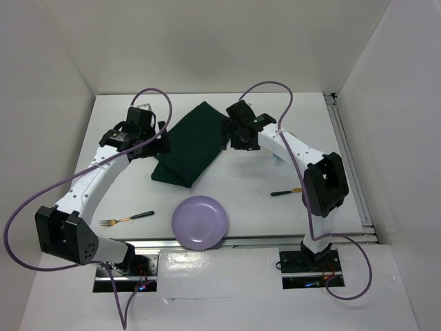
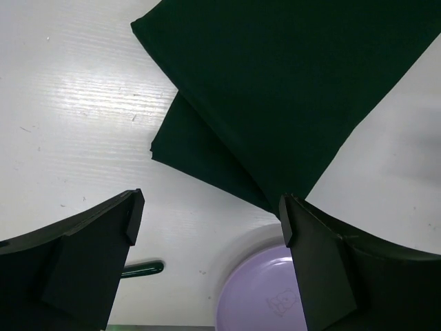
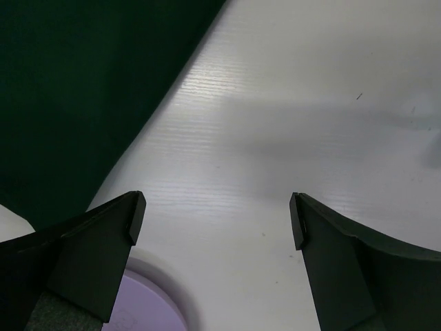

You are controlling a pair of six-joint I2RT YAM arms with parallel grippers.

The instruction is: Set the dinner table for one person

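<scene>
The white dinner table point(image 1: 275, 227) holds a dark green cloth mat point(image 1: 194, 143), partly folded, at the middle back. A lilac plate point(image 1: 200, 221) sits near the front edge. A fork with a green handle point(image 1: 126, 219) lies left of the plate. Another green-handled utensil point(image 1: 286, 192) lies at the right, partly hidden by the right arm. My left gripper point(image 1: 153, 141) is open and empty by the mat's left edge. My right gripper point(image 1: 239, 141) is open and empty by the mat's right edge. The mat point(image 2: 289, 89), plate point(image 2: 265, 296) and fork handle point(image 2: 143, 268) show in the left wrist view; the mat point(image 3: 76, 96) and plate point(image 3: 148, 307) show in the right wrist view.
Silver rails run along the table's front edge point(image 1: 262, 241) and right edge point(image 1: 351, 165). White walls enclose the table at the left, back and right. Purple cables loop over both arms.
</scene>
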